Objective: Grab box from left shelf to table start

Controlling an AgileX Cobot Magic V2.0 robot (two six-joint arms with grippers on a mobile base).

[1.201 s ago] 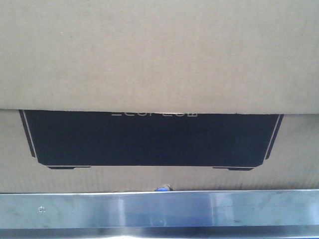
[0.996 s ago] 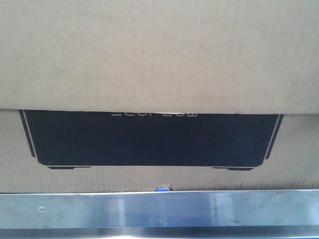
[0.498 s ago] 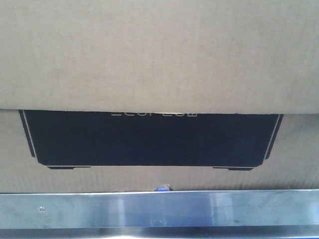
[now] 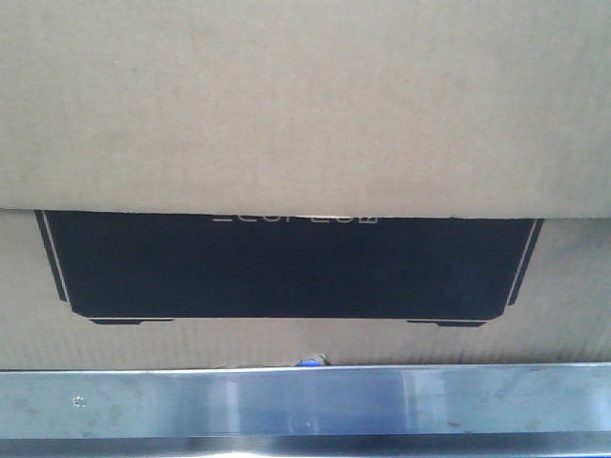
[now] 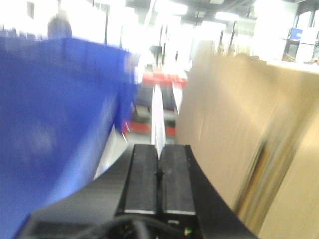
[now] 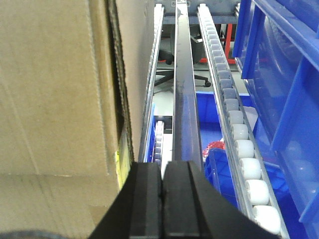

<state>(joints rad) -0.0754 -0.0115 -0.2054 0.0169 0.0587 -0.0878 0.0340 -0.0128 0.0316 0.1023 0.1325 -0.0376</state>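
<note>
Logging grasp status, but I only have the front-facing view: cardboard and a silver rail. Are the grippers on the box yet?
Observer: Not gripping. The left gripper is shut and empty, with the box on its right.
Operator: What's on its other side?
Observer: A blue bin, blurred.
Operator: And the right arm?
Observer: The right gripper is shut too, with the box on its left and white rollers on its right.

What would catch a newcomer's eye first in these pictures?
The big brown box fills the front view, its black panel just above the silver rail. The shut left claw points between a blue bin and the box; the shut right claw has white rollers to its right.
</note>
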